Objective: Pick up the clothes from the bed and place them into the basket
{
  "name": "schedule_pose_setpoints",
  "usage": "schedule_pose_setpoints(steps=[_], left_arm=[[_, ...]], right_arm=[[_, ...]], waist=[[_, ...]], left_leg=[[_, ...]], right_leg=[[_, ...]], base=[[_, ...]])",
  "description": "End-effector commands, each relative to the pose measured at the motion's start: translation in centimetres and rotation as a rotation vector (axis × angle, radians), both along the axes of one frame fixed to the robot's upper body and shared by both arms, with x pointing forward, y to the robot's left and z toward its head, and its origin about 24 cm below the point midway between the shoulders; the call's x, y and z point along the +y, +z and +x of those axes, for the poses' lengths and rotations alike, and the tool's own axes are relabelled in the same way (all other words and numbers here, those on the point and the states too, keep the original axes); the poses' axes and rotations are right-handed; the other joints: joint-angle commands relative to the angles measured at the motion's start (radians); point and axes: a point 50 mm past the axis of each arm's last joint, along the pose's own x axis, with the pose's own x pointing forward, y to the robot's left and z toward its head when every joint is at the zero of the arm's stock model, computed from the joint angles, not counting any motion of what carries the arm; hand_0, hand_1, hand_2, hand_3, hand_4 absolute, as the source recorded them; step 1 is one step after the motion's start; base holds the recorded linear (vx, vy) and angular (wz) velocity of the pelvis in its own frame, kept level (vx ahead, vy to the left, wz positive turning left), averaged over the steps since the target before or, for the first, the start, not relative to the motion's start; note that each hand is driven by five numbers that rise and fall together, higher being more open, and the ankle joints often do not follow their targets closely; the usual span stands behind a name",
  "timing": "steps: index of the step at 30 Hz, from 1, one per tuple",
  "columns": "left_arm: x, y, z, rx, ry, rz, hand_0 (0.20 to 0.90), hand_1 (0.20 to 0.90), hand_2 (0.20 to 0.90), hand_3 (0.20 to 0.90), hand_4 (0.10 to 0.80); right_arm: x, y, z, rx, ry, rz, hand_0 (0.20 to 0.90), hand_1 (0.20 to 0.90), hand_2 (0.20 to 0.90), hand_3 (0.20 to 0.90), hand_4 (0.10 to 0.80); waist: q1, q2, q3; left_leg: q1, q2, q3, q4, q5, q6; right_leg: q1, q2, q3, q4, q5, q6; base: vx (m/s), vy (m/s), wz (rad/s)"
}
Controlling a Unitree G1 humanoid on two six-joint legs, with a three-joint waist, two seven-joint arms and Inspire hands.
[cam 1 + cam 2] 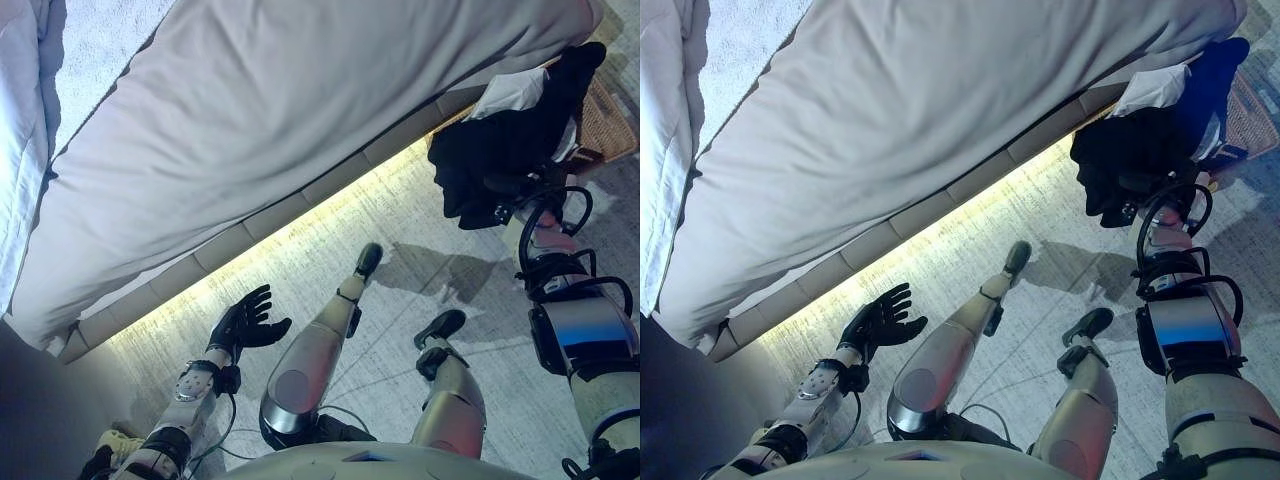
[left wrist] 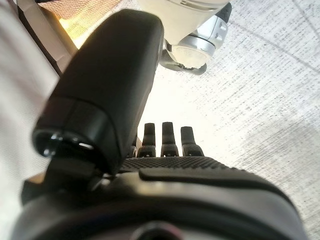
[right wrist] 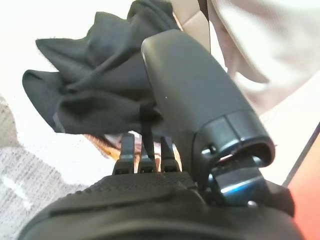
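1. A pale carpeted floor [image 1: 400, 230] runs along the side of a bed [image 1: 300, 110] covered in a light grey duvet, with a glowing strip of light under the bed's edge.
2. The right hand [image 3: 150, 155] is raised at the far end of the bed's side, its fingers and thumb letting go of a bundle of black clothes [image 1: 500, 150].
3. The clothes lie draped over the basket, clear of the floor; a white patch shows at the top of the bundle, just beyond the hand.
4. A woven brown basket [image 1: 608, 125] sits on the floor just past the right hand, partly hidden under the clothes. The bundle is over its near edge.
5. The left hand [image 1: 245, 322] is held low over the carpet, well away from the right hand and near the bed's lit edge, palm sideways with fingers spread and relaxed, holding nothing.
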Motion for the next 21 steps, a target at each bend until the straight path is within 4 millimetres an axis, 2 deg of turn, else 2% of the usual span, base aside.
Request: schedule_pose_setpoints(steps=[1, 4, 6, 7, 8, 10, 11, 13, 15, 16, 18, 21], left_arm=[[1.6, -0.6, -2.1, 0.039, 0.035, 0.043, 0.900, 0.900, 0.900, 0.900, 0.800], [1.8, -0.6, -2.2, 0.042, 0.039, 0.053, 0.900, 0.900, 0.900, 0.900, 0.800], [2.3, -0.7, -2.5, 0.045, 0.049, 0.067, 0.900, 0.900, 0.900, 0.900, 0.800], [2.6, -0.6, -2.5, 0.045, 0.052, 0.076, 0.900, 0.900, 0.900, 0.900, 0.800], [2.7, -0.6, -2.5, 0.047, 0.053, 0.080, 0.900, 0.900, 0.900, 0.900, 0.800], [3.3, -0.7, -2.7, 0.068, 0.070, 0.098, 0.900, 0.900, 0.900, 0.900, 0.800], [3.4, -0.7, -2.7, 0.068, 0.068, 0.100, 0.900, 0.900, 0.900, 0.900, 0.800], [3.6, -0.7, -2.6, 0.080, 0.060, 0.111, 0.900, 0.900, 0.900, 0.900, 0.800], [3.4, -1.1, -2.9, 0.112, 0.041, 0.129, 0.900, 0.900, 0.900, 0.900, 0.800], [3.3, -1.2, -3.0, 0.117, 0.034, 0.133, 0.900, 0.900, 0.900, 0.900, 0.800], [2.6, -2.0, -3.8, 0.156, 0.015, 0.148, 0.900, 0.900, 0.900, 0.900, 0.800], [1.7, -3.3, -5.2, 0.249, -0.017, 0.116, 0.900, 0.900, 0.900, 0.900, 0.800]], right_arm=[[-4.3, 5.5, -1.4, -0.172, -0.156, -0.184, 0.900, 0.900, 0.900, 0.900, 0.800], [-4.6, 5.4, -1.7, -0.178, -0.179, -0.169, 0.900, 0.900, 0.900, 0.900, 0.800], [-4.9, 3.8, -2.2, -0.132, -0.167, -0.143, 0.900, 0.900, 0.900, 0.900, 0.800], [-4.9, 2.4, -2.6, -0.099, -0.152, -0.122, 0.900, 0.900, 0.900, 0.900, 0.800], [-4.9, 1.6, -2.8, -0.079, -0.144, -0.114, 0.900, 0.900, 0.900, 0.900, 0.800], [-4.2, -3.8, -4.5, 0.035, -0.097, -0.049, 0.900, 0.900, 0.900, 0.900, 0.800], [-4.0, -4.5, -4.8, 0.052, -0.087, -0.034, 0.900, 0.900, 0.900, 0.900, 0.800], [-3.1, -8.4, -6.5, 0.132, -0.038, 0.017, 0.900, 0.900, 0.900, 0.900, 0.800], [-0.8, -13.5, -9.2, 0.254, 0.041, 0.090, 0.900, 0.900, 0.900, 0.900, 0.800], [-0.3, -14.5, -9.8, 0.281, 0.054, 0.105, 0.900, 0.900, 0.900, 0.900, 0.800], [1.2, -18.4, -13.4, 0.373, 0.115, 0.193, 0.900, 0.900, 0.900, 0.900, 0.800], [4.1, -22.2, -17.4, 0.525, 0.247, 0.237, 0.900, 0.900, 0.900, 0.900, 0.800]], waist=[[-0.006, 0.051, -0.030], [-0.013, 0.048, -0.042], [-0.019, 0.036, -0.053], [-0.019, 0.034, -0.057], [-0.020, 0.029, -0.062], [-0.027, 0.003, -0.093], [-0.028, -0.001, -0.096], [-0.036, -0.020, -0.116], [-0.052, -0.048, -0.150], [-0.057, -0.054, -0.158], [-0.074, -0.076, -0.202], [-0.105, -0.102, -0.274]], left_leg=[[-0.035, -0.025, -0.019, 0.072, -0.058, 0.008], [-0.018, -0.025, -0.019, 0.064, -0.063, 0.004], [-0.002, -0.021, -0.021, 0.056, -0.065, 0.001], [-0.002, -0.018, -0.017, 0.049, -0.039, 0.006], [0.005, -0.016, -0.018, 0.046, -0.039, 0.006], [0.043, -0.006, -0.022, 0.025, -0.045, 0.004], [0.048, -0.004, -0.023, 0.022, -0.046, 0.004], [0.075, 0.008, -0.018, 0.003, -0.050, 0.002], [0.126, 0.026, -0.008, -0.033, -0.055, 0.002], [0.137, 0.029, -0.005, -0.040, -0.056, 0.002], [0.187, 0.044, 0.004, -0.076, -0.056, 0.005], [0.254, 0.063, 0.017, -0.133, -0.047, 0.005]], right_leg=[[0.075, 0.028, -0.012, -0.056, 0.041, -0.006], [0.097, 0.033, -0.007, -0.084, 0.047, -0.002], [0.120, 0.042, -0.004, -0.107, 0.054, -0.001], [0.128, 0.045, -0.016, -0.121, 0.080, -0.009], [0.137, 0.048, -0.016, -0.126, 0.080, -0.010], [0.188, 0.058, -0.017, -0.153, 0.078, -0.012], [0.195, 0.059, -0.018, -0.156, 0.078, -0.012], [0.226, 0.067, -0.014, -0.179, 0.081, -0.011], [0.273, 0.086, 0.000, -0.222, 0.089, -0.010], [0.282, 0.090, 0.004, -0.230, 0.091, -0.010], [0.313, 0.108, 0.019, -0.256, 0.100, -0.012], [0.343, 0.131, 0.037, -0.287, 0.114, -0.015]], base=[[0.041, -0.014, -0.01], [0.005, -0.014, 0.00], [-0.024, -0.041, -0.02], [-0.059, -0.015, 0.02], [-0.028, -0.029, 0.07], [0.103, -0.088, 0.06], [0.082, -0.088, 0.04], [0.055, -0.104, 0.01], [0.073, -0.117, -0.06], [0.084, -0.087, -0.10], [0.113, -0.079, -0.10], [0.125, -0.051, -0.10]])
